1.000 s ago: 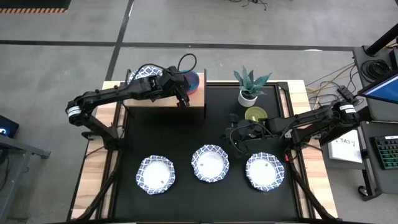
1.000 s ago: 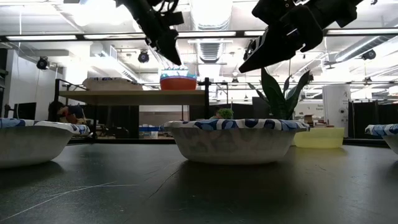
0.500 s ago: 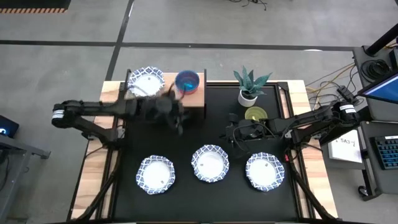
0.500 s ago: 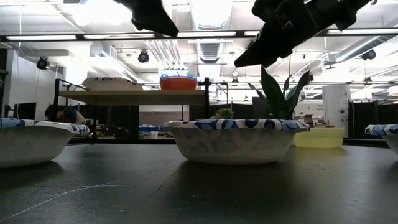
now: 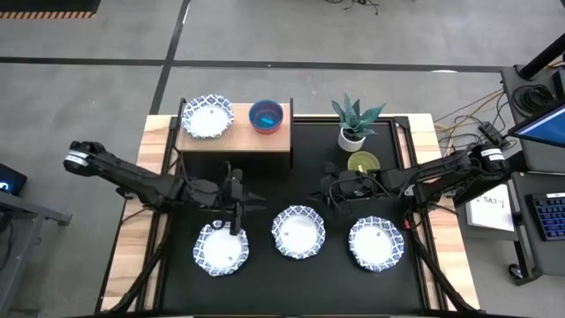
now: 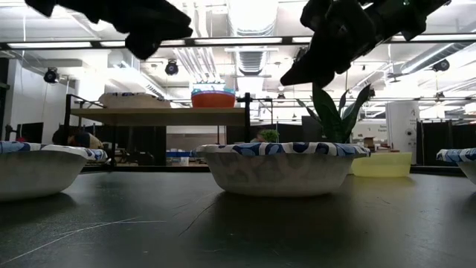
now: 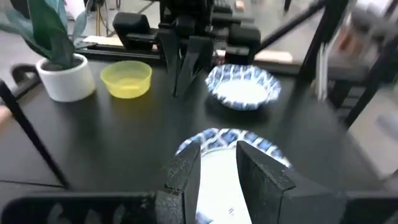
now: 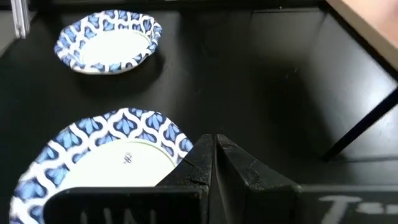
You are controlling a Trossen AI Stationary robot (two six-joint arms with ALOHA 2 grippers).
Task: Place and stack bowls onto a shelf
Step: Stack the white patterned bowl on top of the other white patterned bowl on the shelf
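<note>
Bowls wait in a row on the worktop, so my left gripper hangs slightly open and empty behind the gap between the left and middle bowls, pointing toward the middle one. One patterned bowl already sits on the shelf. My right gripper rests closed and empty behind the middle bowl.

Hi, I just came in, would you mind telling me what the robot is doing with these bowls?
It is putting bowls onto the wooden shelf. One blue-rimmed bowl and a small blue bowl already sit there. The left gripper, fingers open, hovers behind and to the right of the left patterned bowl on the black table, holding nothing. Two more patterned bowls, the middle bowl and the right bowl, wait beside it. The right gripper, shut and empty, hangs near the yellow-green bowl and the potted plant.
</note>
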